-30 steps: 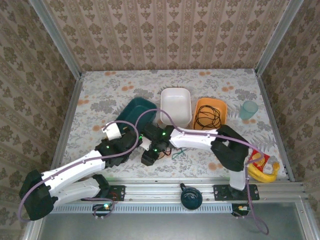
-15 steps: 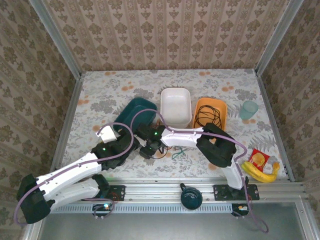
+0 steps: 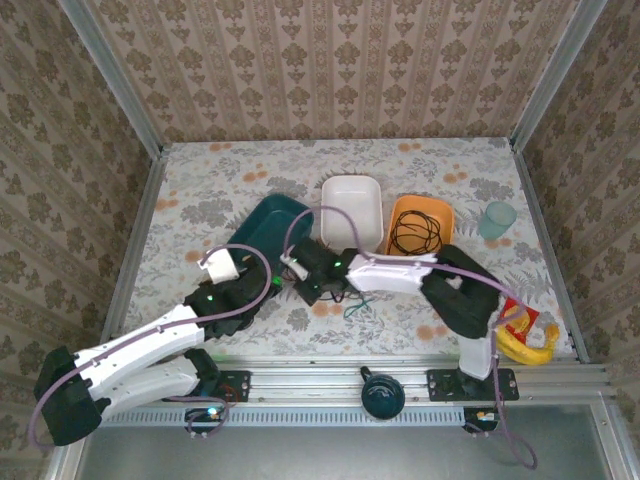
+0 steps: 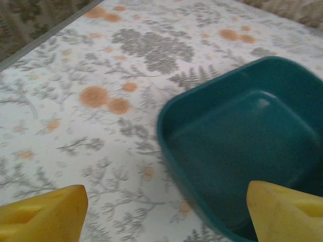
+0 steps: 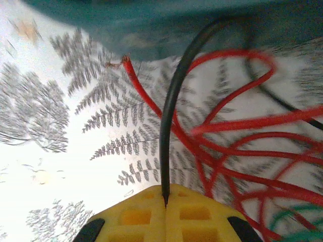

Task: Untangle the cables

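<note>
Right wrist, slim black cable (image 5: 169,113), red loops (image 5: 252,121)

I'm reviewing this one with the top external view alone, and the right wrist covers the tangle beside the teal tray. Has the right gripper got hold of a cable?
Observer: Yes. The right wrist view shows the right gripper with its jaws shut on a black cable.
Operator: What else lies under it?
Observer: Loops of red cable lie spread on the table beside the black one, with one strand crossing it.
Operator: And the left gripper?
Observer: The left wrist view shows the left gripper with its jaws open and nothing between them, above the table by the teal tray.
</note>
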Available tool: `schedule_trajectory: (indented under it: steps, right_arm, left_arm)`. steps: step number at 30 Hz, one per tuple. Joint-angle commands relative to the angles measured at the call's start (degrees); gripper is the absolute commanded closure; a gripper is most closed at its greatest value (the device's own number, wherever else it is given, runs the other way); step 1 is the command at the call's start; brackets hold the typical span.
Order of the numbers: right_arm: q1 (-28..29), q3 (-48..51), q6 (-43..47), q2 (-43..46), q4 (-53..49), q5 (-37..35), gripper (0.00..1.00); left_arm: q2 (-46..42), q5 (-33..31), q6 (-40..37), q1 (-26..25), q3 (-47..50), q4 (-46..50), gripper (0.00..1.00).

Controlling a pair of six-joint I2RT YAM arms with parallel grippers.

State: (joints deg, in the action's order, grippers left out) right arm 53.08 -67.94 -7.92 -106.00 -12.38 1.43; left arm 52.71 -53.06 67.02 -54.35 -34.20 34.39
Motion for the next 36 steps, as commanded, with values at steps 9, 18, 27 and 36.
schedule_trajectory:
  steps: [9, 18, 27, 36]
  right_arm:
    - [-12.92, 9.41, -19.78, 25.99, 20.23, 19.48, 1.0]
    - [-26.11, 14.28, -27.33, 38.18, 23.59, 16.4, 1.0]
    - [-37.84, 15.43, -26.58, 35.75, 8.82, 6.48, 1.0]
    - [-40.88, 18.78, -27.92, 26.75, -0.16, 1.99, 1.0]
  left_arm:
    - [9.25, 9.21, -22.56, -1.35, -1.15, -24.81, 0.17]
    - [19.37, 18.69, -29.0, -2.02, -5.82, -30.23, 0.16]
    - [26.31, 22.11, -30.0, -2.07, -11.57, -24.91, 0.16]
    - [26.15, 22.13, -29.77, -2.03, -11.24, -25.08, 0.16]
